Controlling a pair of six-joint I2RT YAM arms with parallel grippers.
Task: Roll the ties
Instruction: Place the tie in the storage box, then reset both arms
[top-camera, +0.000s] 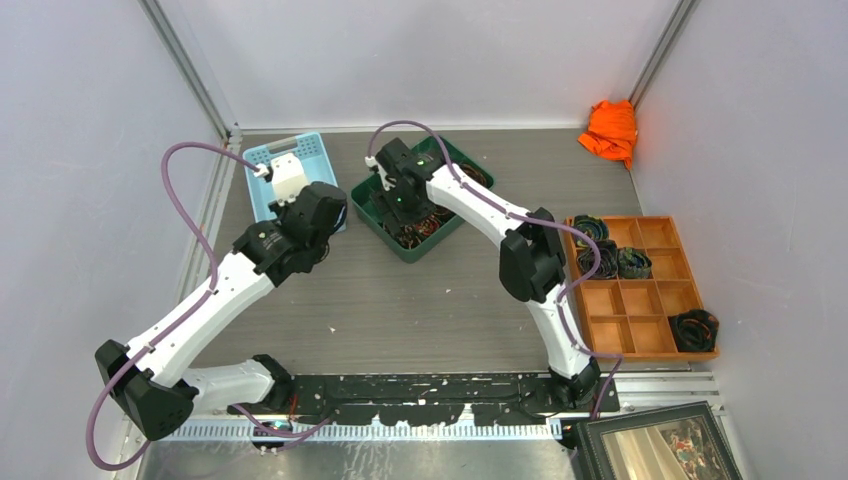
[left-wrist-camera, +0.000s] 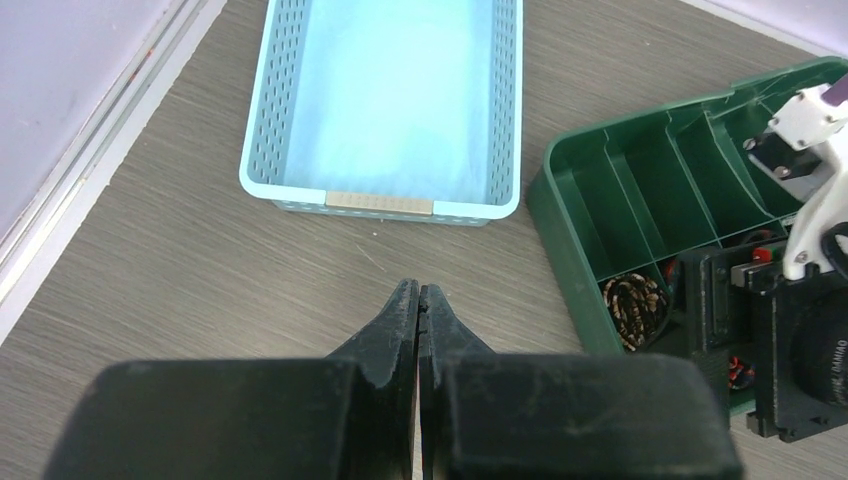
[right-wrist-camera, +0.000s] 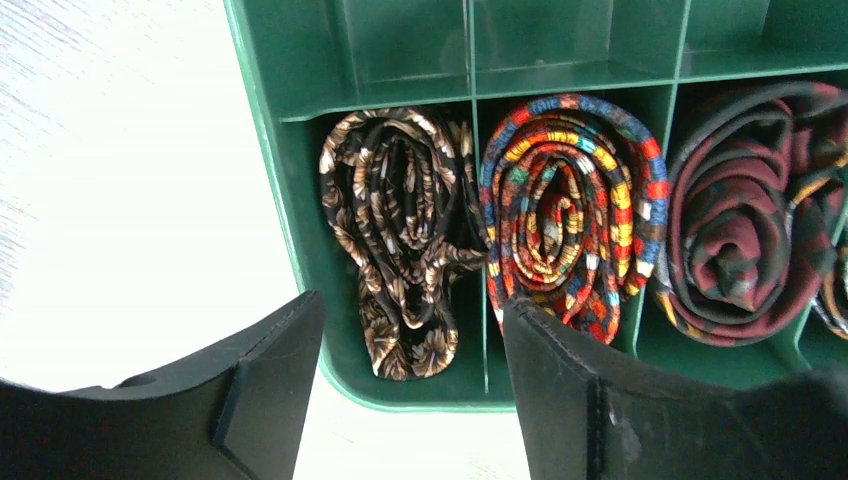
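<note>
Left wrist: left gripper (left-wrist-camera: 418, 300) closest, jaws clenched together with nothing between, over bare table (left-wrist-camera: 200, 270) just short of the blue basket (left-wrist-camera: 380, 202). Green tray (left-wrist-camera: 560, 240) to the right, a brown tie (left-wrist-camera: 635, 305) coiled in a near compartment. Right wrist: right gripper (right-wrist-camera: 410, 305) released, jaws spread and empty above the brown tie, which sits loosely rolled in the tray's corner cell beside a multicolour tie (right-wrist-camera: 565, 210) and a maroon tie (right-wrist-camera: 750, 220). Top: more rolled ties (top-camera: 633, 262) in the wooden organiser (top-camera: 640, 340) at right, orange cloth (top-camera: 610, 130) in the far corner.
</note>
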